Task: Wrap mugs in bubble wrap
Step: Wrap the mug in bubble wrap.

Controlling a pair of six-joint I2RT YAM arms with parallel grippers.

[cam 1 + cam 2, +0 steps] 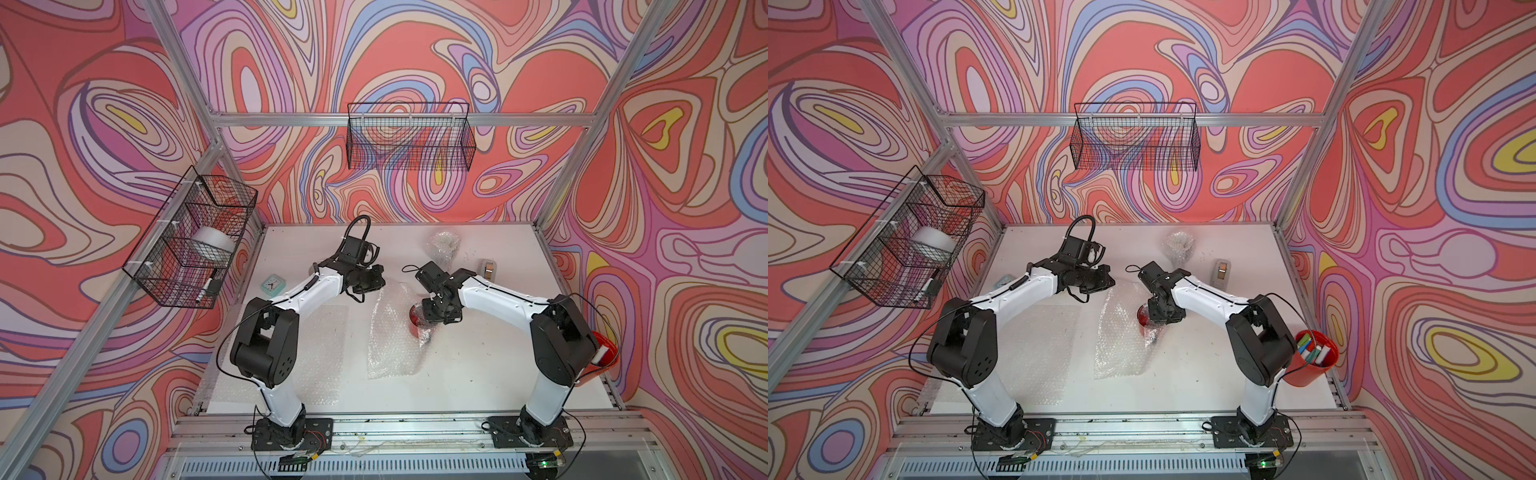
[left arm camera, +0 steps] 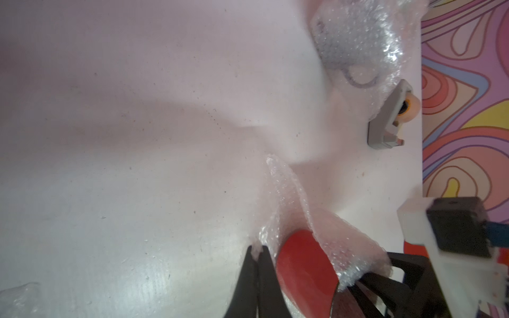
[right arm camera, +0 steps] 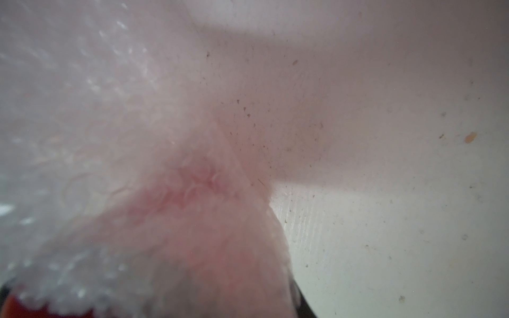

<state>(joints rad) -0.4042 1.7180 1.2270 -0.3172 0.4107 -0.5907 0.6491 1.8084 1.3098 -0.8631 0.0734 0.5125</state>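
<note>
**Stock on your table (image 1: pixel 498 374)**

1. Red mug (image 1: pixel 415 323): you find it at mid-table, a little right of centre, opening up. It stands at the right edge of the crumpled bubble wrap sheet (image 1: pixel 388 332), with wrap drawn up over one side. The right wrist hides most of it in both top views.
2. Right gripper (image 1: pixel 432 318): your jaws stand part-way apart, clamped on the mug's wrap-covered wall. The right wrist view is blurred and gives you only pink behind plastic.
3. Left gripper (image 2: pixel 257 252): your jaws are pressed together, pinching that sheet's edge just left of the mug.
4. Flat bubble wrap sheet (image 1: pixel 320 353): it lies near-left, partly under the left arm.
5. Wrapped bundle (image 1: pixel 444 245): it sits on the far side, right of centre. In the left wrist view you make out a grey mug body and handle through the wrap.
6. Tape dispenser (image 1: pixel 490 268): grey, far right. Any label is too small for you to read.
7. Mint clock (image 1: pixel 272 284): left side. Its dial numerals are too small to read.
8. Side wire basket (image 1: pixel 187 249): on the left wall, holding a white roll (image 1: pixel 214 243) and a marker (image 1: pixel 208 289) whose print is illegible.
9. Back wire basket (image 1: pixel 409 137): on the far wall.
10. Red bucket (image 1: pixel 1312 361): at the near-right edge, holding markers. Their labels are unreadable.
</note>
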